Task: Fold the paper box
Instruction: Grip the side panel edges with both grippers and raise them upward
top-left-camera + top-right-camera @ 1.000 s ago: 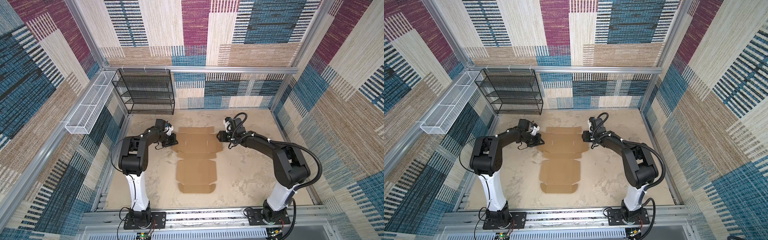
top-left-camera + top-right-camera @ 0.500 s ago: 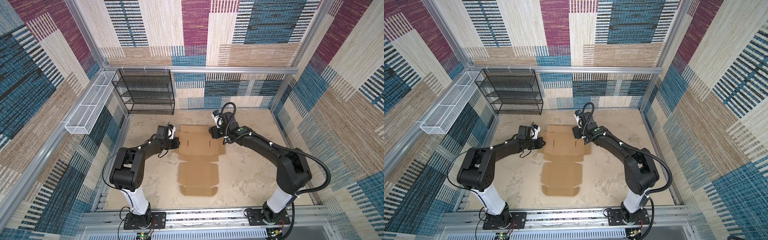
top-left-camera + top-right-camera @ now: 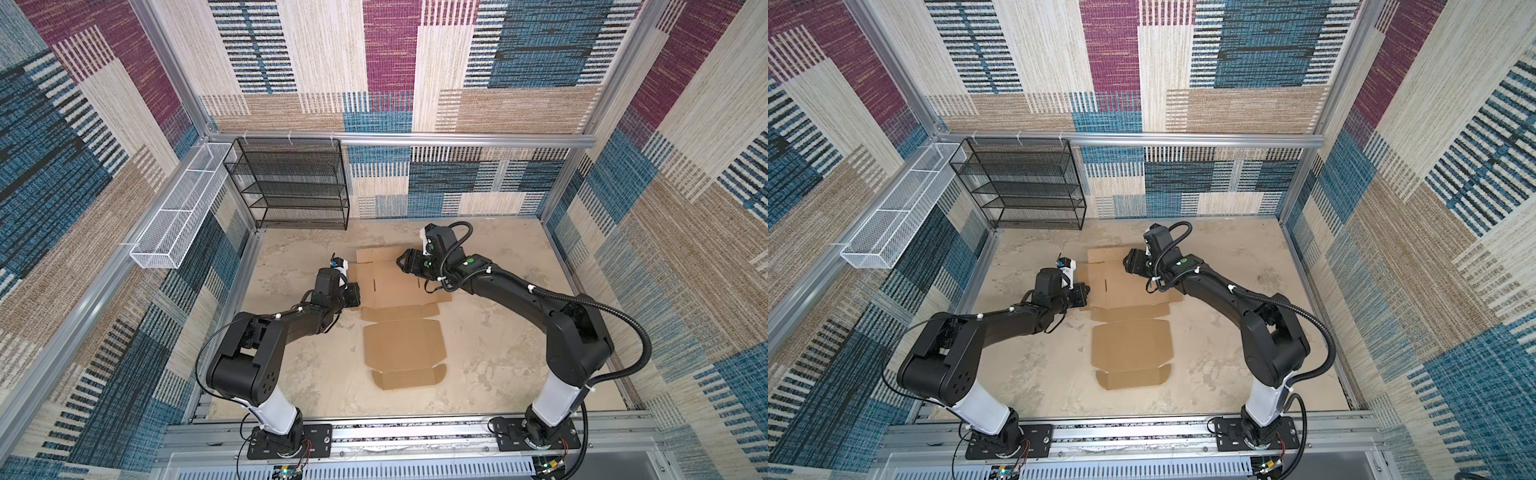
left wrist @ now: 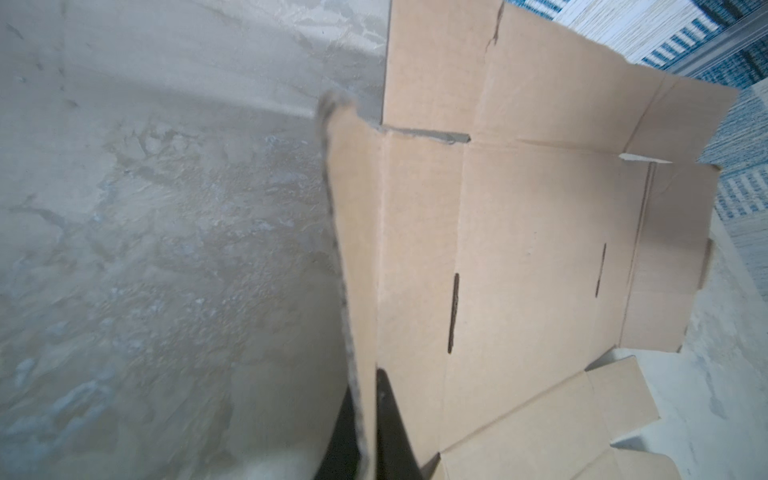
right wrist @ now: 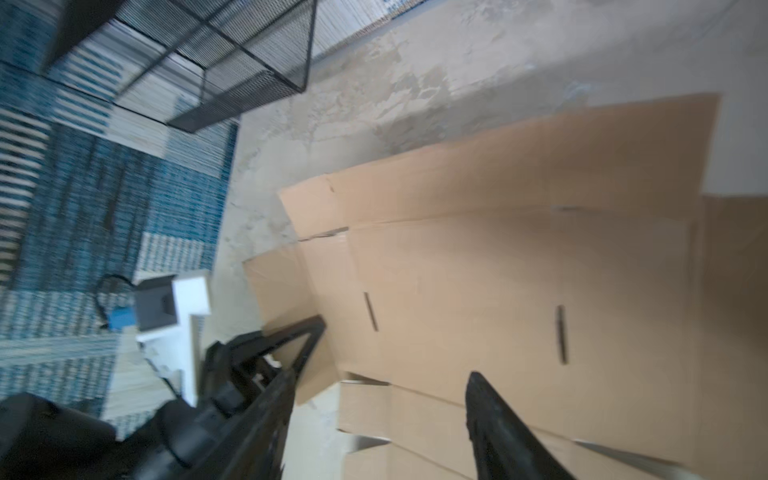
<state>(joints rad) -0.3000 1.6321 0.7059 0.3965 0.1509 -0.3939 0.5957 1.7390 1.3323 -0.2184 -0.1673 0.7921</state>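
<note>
Left claw [image 3: 355, 296] clamps the paper box [image 3: 399, 286] side flap; right claw [image 3: 402, 263] hangs spread above it.

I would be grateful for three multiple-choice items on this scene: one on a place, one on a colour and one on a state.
1. Where does the black mesh rack stand?
A. at the back left of the table
B. between the arm bases
C. against the right wall

2. What colour is the wire basket?
A. black
B. white
C. red

3. What is the left gripper doing?
A. hanging open in the air
B. shut on nothing
C. shut on an edge flap of the paper box

Key:
1 A, both top views show it in that corner.
2 B, its mesh is white.
3 C, the left wrist view shows cardboard pinched in its grip.
</note>
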